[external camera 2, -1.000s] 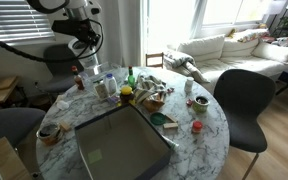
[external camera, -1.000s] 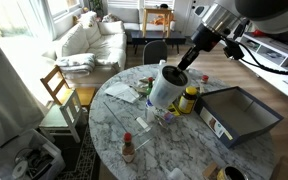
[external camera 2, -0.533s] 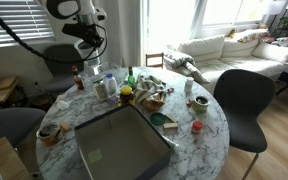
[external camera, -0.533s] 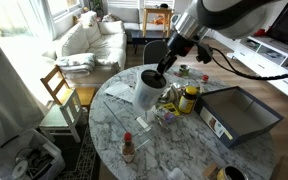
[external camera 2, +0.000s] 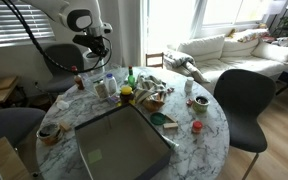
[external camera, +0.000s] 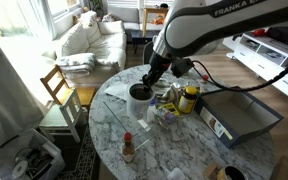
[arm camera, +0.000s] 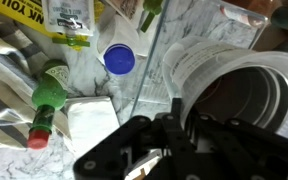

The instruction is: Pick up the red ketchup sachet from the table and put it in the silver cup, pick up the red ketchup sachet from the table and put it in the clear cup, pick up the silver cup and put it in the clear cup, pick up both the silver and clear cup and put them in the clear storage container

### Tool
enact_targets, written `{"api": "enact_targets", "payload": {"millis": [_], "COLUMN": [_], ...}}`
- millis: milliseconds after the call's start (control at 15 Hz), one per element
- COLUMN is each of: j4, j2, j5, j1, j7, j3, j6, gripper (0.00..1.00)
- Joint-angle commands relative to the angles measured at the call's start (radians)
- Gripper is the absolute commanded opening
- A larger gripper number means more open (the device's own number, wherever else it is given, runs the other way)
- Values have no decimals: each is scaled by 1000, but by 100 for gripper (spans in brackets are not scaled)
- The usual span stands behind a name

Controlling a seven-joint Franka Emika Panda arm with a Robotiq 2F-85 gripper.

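My gripper (arm camera: 172,132) is shut on the rim of the clear cup (arm camera: 234,70), which fills the right of the wrist view with its whitish rim. A greyish ring shows inside it; I cannot tell whether that is the silver cup. In both exterior views the gripper (external camera: 139,98) (external camera 2: 96,64) hangs low over the far side of the round marble table. The dark grey storage container (external camera: 240,116) (external camera 2: 119,146) lies on the table, well away from the gripper, and looks empty. I cannot make out any red ketchup sachet.
A red-capped green bottle (arm camera: 46,100), a blue cap (arm camera: 119,60) and white packets lie under the gripper. A yellow-lidded jar (external camera: 189,97), a red-capped sauce bottle (external camera: 128,148) and other clutter crowd the table (external camera: 184,155). Chairs stand around it.
The arm has swung across the table and lowered, carrying the gripper down toward the clutter and further from the storage container. The things on the table have not moved.
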Motion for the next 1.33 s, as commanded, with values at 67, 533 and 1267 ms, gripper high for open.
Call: {"api": "enact_targets", "payload": {"millis": [67,533,1267], "j4": [82,134,165], "j2": [93,177,235], "j5": [-95,-133,-157], "j1": [-1,14,16], "j7": [115,175,176], "j3": [20,36,44], "j6": [-47,-84,-68], "gripper": [2,2,37]}}
